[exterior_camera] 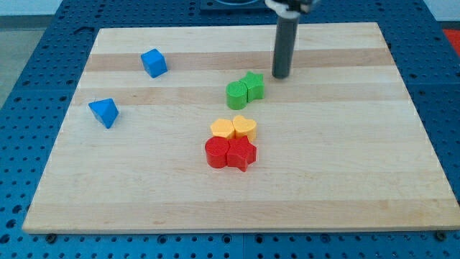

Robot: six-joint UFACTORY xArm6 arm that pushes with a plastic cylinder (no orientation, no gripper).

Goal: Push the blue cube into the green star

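looking down on the wooden tabletop (345, 180): my tip (280, 75), a bare rod with no jaws, stands near the top edge just right of the green star (254, 85). the blue cube (154, 62) sits well apart toward the top-left corner.

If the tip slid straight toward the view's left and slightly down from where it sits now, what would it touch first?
Probably the green star, just left and below my tip, with the green cylinder pressed against it behind. Depth is hard to judge from one view.
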